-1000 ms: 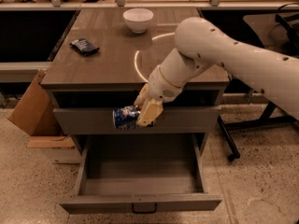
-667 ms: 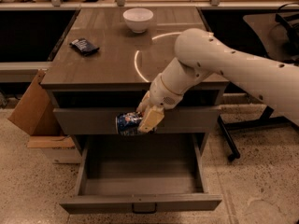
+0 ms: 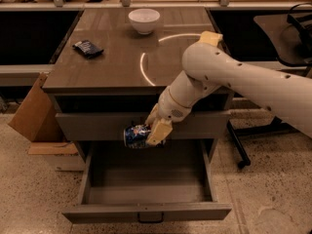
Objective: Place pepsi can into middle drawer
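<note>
From the single camera view I see my gripper (image 3: 150,130) hanging above the rear part of the wide grey metal middle drawer (image 3: 146,212), which stands pulled out with its plain grey box showing. The pale beige fingers (image 3: 159,130) are clamped on the small dented blue metal pepsi can (image 3: 136,136). The can lies on its side between them, and most of its body sticks out to the left of the pads. It hangs clear of the drawer's floor, level with the lower edge of the closed grey drawer front (image 3: 92,126) directly above the middle drawer. I think the can is over the open box rather than in front of it, but the depth is hard to judge from this angle.

The white arm (image 3: 243,77) comes down to the gripper from the upper right of the drawer. Above and behind the drawer is the brown wooden cabinet top (image 3: 112,67). A round white bowl (image 3: 144,20) sits at its far edge and a flat dark blue snack packet (image 3: 88,48) lies toward its left side. Left of the drawer, a brown cardboard box (image 3: 30,112) leans on the speckled floor.
</note>
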